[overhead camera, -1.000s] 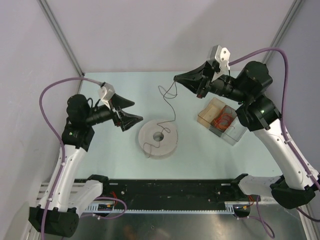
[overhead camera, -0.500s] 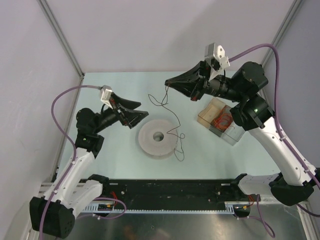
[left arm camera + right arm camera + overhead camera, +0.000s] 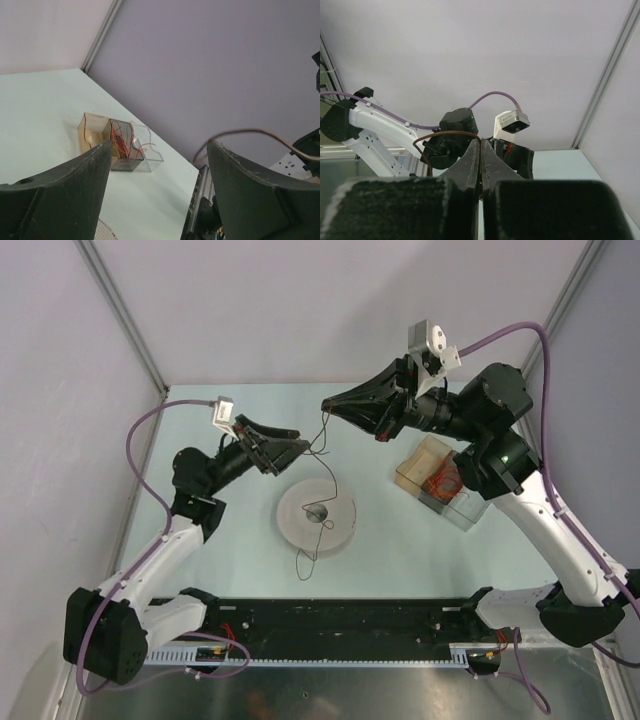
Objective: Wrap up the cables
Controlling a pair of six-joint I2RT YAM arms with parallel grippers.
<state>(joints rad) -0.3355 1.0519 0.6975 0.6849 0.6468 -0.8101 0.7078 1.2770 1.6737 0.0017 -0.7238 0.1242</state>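
Note:
The cable [image 3: 332,480] is a thin dark wire. It runs from my right gripper [image 3: 326,406] down toward the white perforated spool [image 3: 316,518], and its tail hangs free in the air. In the right wrist view the right gripper [image 3: 481,143] is shut on the cable [image 3: 442,133], which loops out to the left. My left gripper [image 3: 297,445] is open just left of the hanging cable, above the spool's far edge. In the left wrist view the cable [image 3: 250,132] arcs over the tip of the right finger [image 3: 260,190], and nothing is pinched in the left gripper [image 3: 159,150].
A clear plastic box [image 3: 440,480] holding an orange-red wire coil stands right of the spool, below the right arm; the same box [image 3: 120,146] shows between the left fingers. Grey walls enclose the table on three sides.
The left arm has swung right and forward, up to the hanging cable. The right gripper has moved left with the cable. The cable's loose end has swung and turned in the air.

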